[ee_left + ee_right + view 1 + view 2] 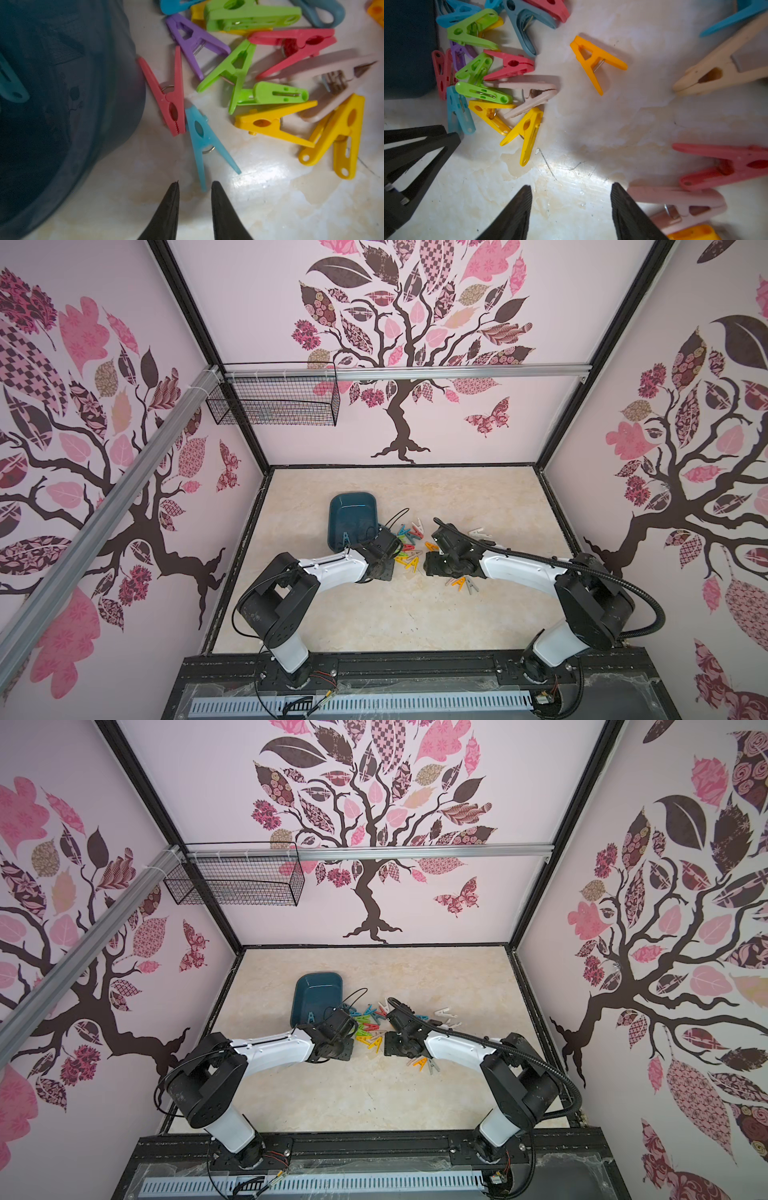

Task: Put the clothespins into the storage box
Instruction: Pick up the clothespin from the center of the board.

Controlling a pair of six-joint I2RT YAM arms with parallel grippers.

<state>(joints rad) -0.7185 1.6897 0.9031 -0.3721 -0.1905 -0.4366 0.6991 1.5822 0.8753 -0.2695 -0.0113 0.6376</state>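
Note:
The dark teal storage box (353, 512) (318, 990) lies left of a pile of clothespins (409, 545) (370, 1027); one teal clothespin (10, 87) lies inside it. My left gripper (195, 184) hangs low beside the box wall (93, 104). Its jaws stand narrowly apart, with the leg tip of a light blue clothespin (199, 133) just between the tips and no visible pinch. My right gripper (571, 187) is open over bare table. An orange clothespin (593, 60) lies ahead of it and a pink one (679, 199) rests against one finger. The left gripper's fingers (446, 141) show at that view's edge.
More pegs lie apart from the pile: white ones (478, 535) beyond the right wrist and an orange and grey cluster (461, 584) under the right forearm. A black wire basket (274, 400) hangs on the back rail. Walls close in the table on three sides.

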